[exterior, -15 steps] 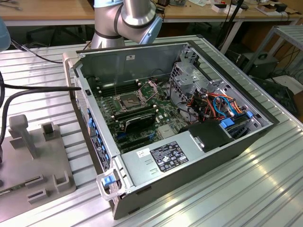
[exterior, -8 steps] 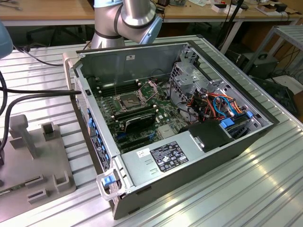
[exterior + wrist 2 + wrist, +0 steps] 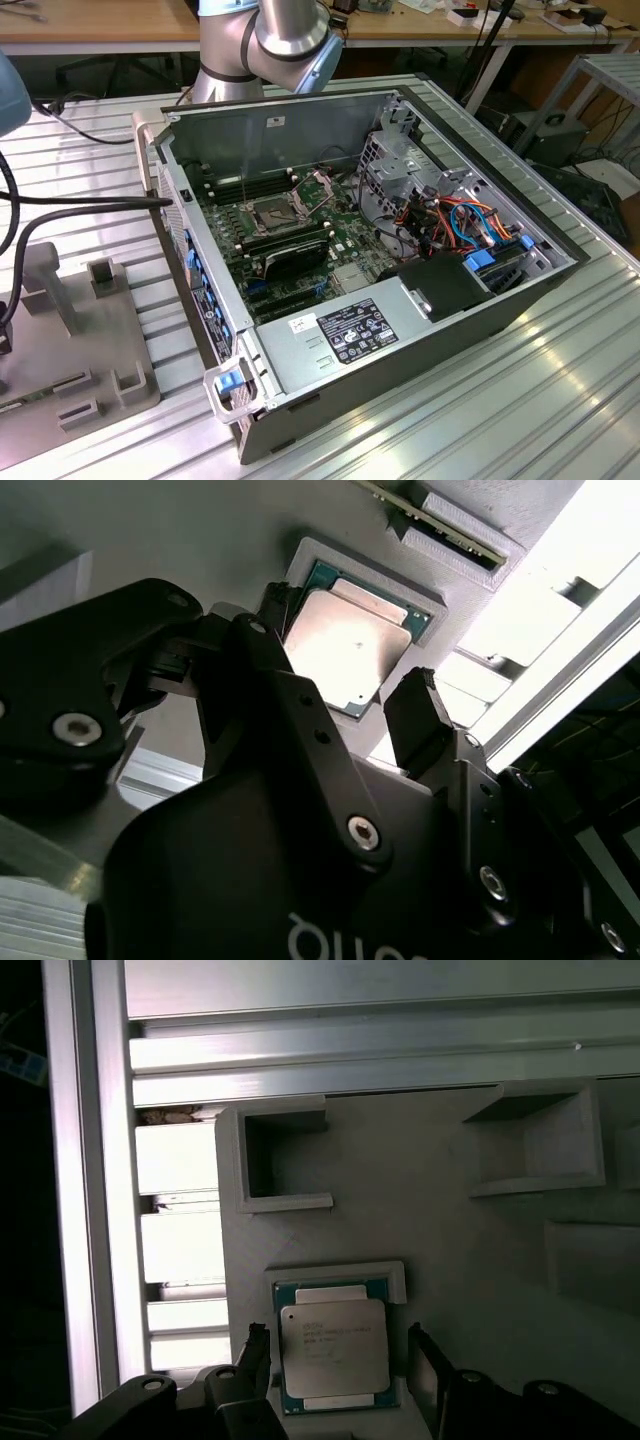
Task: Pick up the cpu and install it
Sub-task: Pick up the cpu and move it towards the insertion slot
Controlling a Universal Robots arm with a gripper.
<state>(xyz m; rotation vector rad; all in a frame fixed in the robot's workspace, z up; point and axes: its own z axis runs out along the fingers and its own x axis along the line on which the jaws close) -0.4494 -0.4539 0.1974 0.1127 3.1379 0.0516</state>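
Note:
The cpu [image 3: 333,1350] is a small square chip with a silvery top on a green edge. It lies flat in a shallow framed recess of a grey holder block [image 3: 440,1240]. In both wrist views my gripper [image 3: 337,1340] is open and straddles the chip, with one black fingertip [image 3: 257,1345] on each side and a small gap to the chip's edges. From the second wrist view, the cpu [image 3: 345,645] sits between the spread fingers of the gripper [image 3: 343,640]. In the exterior view the motherboard socket [image 3: 272,212] stands open inside the computer case [image 3: 400,340].
The grey holder block [image 3: 70,340] lies on the ribbed aluminium table [image 3: 500,420] at the exterior view's left, with raised pockets [image 3: 280,1160] near the chip. A long black card [image 3: 290,255] lies beside the socket. Coloured cables [image 3: 460,220] and drive bays fill the case's right half.

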